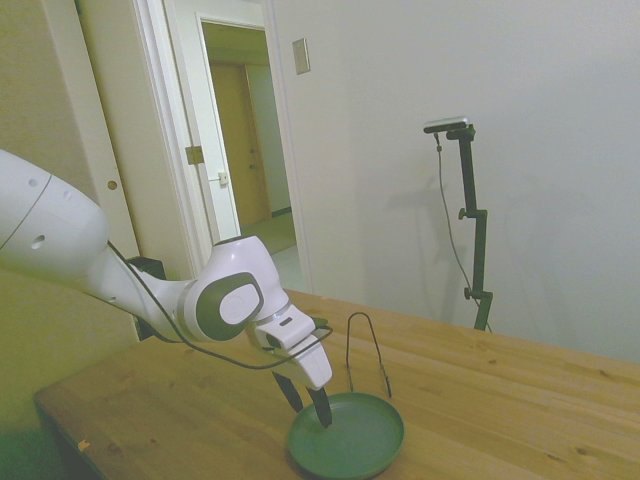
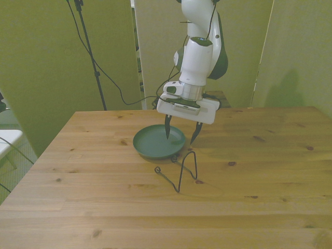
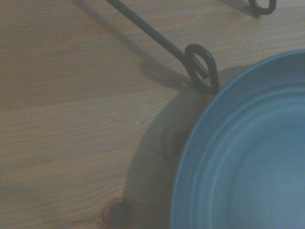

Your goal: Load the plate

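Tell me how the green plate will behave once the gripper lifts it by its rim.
The plate looks rigid, so it probably won't flex. Its smooth surface may slip between the gripper fingers. Held by one edge, it will likely sag or swing downward.

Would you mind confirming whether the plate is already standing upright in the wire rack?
No, the plate lies flat on the table beside the wire rack, with the open pincer straddling its rim.

Home room – open doorway (image 1: pixel 245 140), hallway, plain walls, wooden table (image 1: pixel 500 400).
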Robot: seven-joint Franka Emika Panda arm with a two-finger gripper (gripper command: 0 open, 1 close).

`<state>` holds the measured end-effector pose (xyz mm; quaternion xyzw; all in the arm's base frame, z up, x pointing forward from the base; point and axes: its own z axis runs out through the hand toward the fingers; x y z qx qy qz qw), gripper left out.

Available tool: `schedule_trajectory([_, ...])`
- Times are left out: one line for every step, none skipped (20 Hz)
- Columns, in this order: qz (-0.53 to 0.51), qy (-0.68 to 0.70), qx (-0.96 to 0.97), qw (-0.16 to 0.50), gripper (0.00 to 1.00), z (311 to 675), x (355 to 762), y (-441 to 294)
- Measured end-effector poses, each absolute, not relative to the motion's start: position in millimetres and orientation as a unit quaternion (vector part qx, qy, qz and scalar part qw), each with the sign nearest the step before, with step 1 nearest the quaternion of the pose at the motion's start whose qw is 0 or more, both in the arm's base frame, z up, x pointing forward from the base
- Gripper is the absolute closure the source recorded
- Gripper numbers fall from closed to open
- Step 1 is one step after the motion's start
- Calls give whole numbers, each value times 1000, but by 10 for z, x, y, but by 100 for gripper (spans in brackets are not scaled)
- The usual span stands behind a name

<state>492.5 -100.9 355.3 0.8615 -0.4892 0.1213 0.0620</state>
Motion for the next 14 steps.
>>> schedule_trajectory([121, -493, 859, 62, 100, 3535, 4927, -1008])
schedule_trajectory([120, -496, 857, 63, 100, 3517, 4928, -1007])
schedule_trajectory([119, -499, 856, 63, 100, 3504, 4929, -1009])
schedule_trajectory([120, -503, 854, 62, 100, 3497, 4934, -1011])
schedule_trajectory([121, -506, 852, 61, 100, 3496, 4935, -1014])
schedule_trajectory([121, -509, 850, 61, 100, 3493, 4935, -1016])
schedule_trajectory([121, -511, 849, 60, 100, 3490, 4935, -1016])
schedule_trajectory([121, -514, 847, 60, 100, 3486, 4935, -1016])
schedule_trajectory([121, -516, 846, 60, 100, 3484, 4935, -1017])
schedule_trajectory([120, -517, 845, 60, 100, 3480, 4935, -1017])
schedule_trajectory([120, -518, 845, 60, 100, 3477, 4936, -1015])
schedule_trajectory([119, -518, 845, 61, 100, 3474, 4937, -1011])
schedule_trajectory([117, -518, 845, 62, 100, 3470, 4938, -1008])
schedule_trajectory([116, -518, 845, 63, 100, 3468, 4942, -1007])
